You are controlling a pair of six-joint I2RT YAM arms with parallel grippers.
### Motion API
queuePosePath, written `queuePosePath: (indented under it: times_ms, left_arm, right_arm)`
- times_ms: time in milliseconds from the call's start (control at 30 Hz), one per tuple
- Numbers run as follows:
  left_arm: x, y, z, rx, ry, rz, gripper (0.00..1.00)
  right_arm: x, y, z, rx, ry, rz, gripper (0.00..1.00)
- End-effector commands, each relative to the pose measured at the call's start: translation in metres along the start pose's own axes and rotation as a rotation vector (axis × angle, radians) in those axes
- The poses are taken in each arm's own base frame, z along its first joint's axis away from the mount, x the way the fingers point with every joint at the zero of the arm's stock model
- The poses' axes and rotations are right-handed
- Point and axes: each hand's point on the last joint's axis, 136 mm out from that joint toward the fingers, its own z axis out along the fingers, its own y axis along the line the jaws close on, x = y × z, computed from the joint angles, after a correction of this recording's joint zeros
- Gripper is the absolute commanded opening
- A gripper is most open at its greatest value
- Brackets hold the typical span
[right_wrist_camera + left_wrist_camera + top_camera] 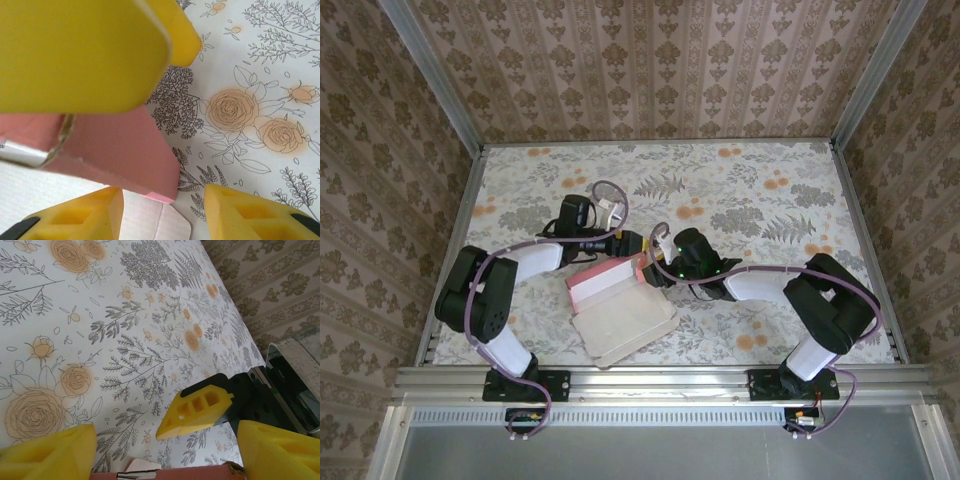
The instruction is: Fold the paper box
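Both pincers of mine crowd the far end of the salmon-pink and off-white thin-card paper box; the left pincer comes in from the left, the right pincer from the right; both stand released, yellow fingers spread, clamping nothing; a pink corner pokes into the right one's gap, unpinched. That box lies mid-table, just ahead of my two bases; one pink panel stands up along its far edge while the off-white sheet lies flat towards me, so I judge the fold only partly made.

What could go wrong: with nothing clamped, the raised panel may flop back flat; a squeeze on card this thin could crease it off its score line; the loose sheet may skate over the floral-printed tablecloth if I push sideways; and one pincer could knock the other, for from the left wrist a yellow finger of the right one hangs just beside the pink rim.

Around stand patterned wallpaper walls and the aluminium rail at the near edge, all well apart from the work; what stands in my way is my own other pincer.
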Motion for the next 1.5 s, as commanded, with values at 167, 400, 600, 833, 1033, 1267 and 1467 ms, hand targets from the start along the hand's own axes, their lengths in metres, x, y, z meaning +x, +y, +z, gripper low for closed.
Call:
queuePosePath:
  times_ms: [167, 400, 600, 833, 1033, 1267, 1467]
  left_arm:
    - [-0.004, -0.006, 0.002, 0.082, 0.023, -0.017, 0.71]
    - [-0.005, -0.005, 0.004, 0.111, 0.026, -0.038, 0.70]
    - [-0.006, -0.006, 0.005, 0.126, 0.026, -0.050, 0.69]
    - [-0.006, -0.005, 0.005, 0.127, 0.025, -0.056, 0.69]
    - [-0.007, -0.004, 0.006, 0.140, 0.025, -0.070, 0.69]
    - [-0.021, 0.004, 0.002, 0.107, 0.011, -0.075, 0.73]
    - [-0.028, 0.008, 0.003, 0.125, 0.022, -0.100, 0.73]
  right_arm:
    - [-0.025, -0.003, 0.010, 0.069, -0.075, -0.001, 0.43]
    - [-0.031, -0.003, 0.012, 0.117, -0.111, 0.006, 0.39]
    - [-0.035, -0.003, 0.014, 0.140, -0.140, 0.024, 0.37]
    - [-0.037, -0.006, 0.013, 0.171, -0.170, 0.049, 0.31]
    - [-0.037, -0.002, 0.014, 0.170, -0.184, 0.057, 0.31]
    - [-0.033, 0.007, 0.023, 0.116, -0.156, 0.044, 0.36]
    - [-0.036, 0.001, 0.030, 0.132, -0.153, 0.046, 0.35]
